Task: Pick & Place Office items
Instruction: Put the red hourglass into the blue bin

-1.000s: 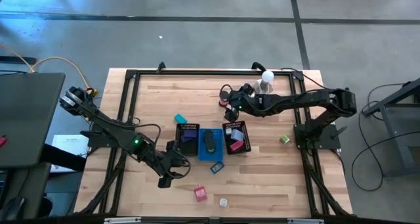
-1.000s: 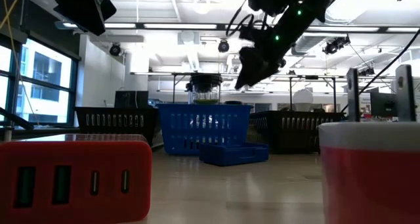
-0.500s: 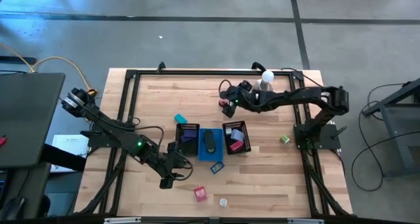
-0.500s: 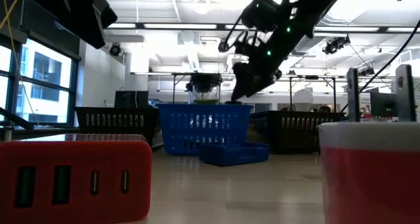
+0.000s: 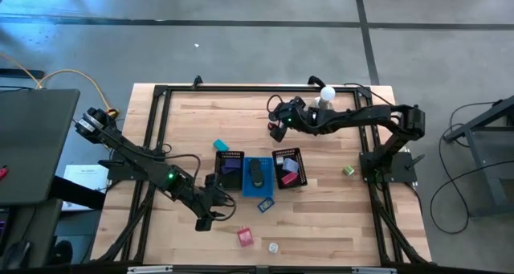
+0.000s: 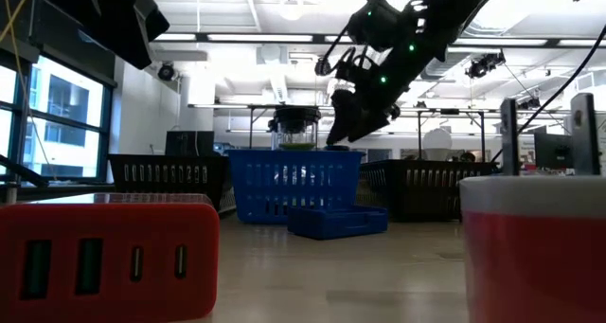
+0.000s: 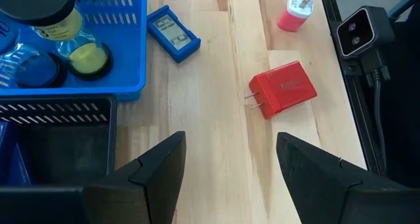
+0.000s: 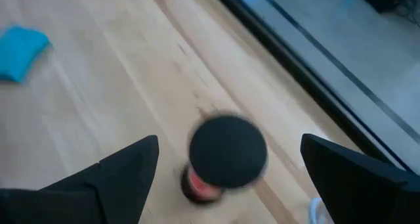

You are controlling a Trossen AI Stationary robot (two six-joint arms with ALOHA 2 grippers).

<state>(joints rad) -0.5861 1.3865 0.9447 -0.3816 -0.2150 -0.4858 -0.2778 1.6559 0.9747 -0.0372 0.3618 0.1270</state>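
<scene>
Nearest the low camera, a red charger [image 6: 107, 255] and a red-and-white plug [image 6: 533, 252] are lying at the table's front edge; in the high view they sit at [image 5: 245, 238] and [image 5: 273, 247].

Left gripper [image 5: 210, 214] is hovering just behind them, beside the trays, fingers apart and holding nothing. Its wrist view is showing bare wood between the fingers [image 7: 157, 168], with the red charger [image 7: 282, 90] and the plug [image 7: 294, 11] ahead, well apart from it.

A blue block [image 5: 265, 202] is lying just in front of the blue tray [image 5: 248, 187]. The blue tray is sitting mid-table between two black mesh trays [image 5: 219, 163] [image 5: 278, 155], all three holding items. A teal block [image 5: 220, 145] is resting behind the left mesh tray.

Farther back, right gripper [image 5: 279, 128] is hanging over a black-topped red spool [image 8: 226, 155], fingers wide apart, not touching it. A white bulb [image 5: 327, 94] is standing at the rear frame. A green item [image 5: 348, 170] is lying near the right arm's base.
</scene>
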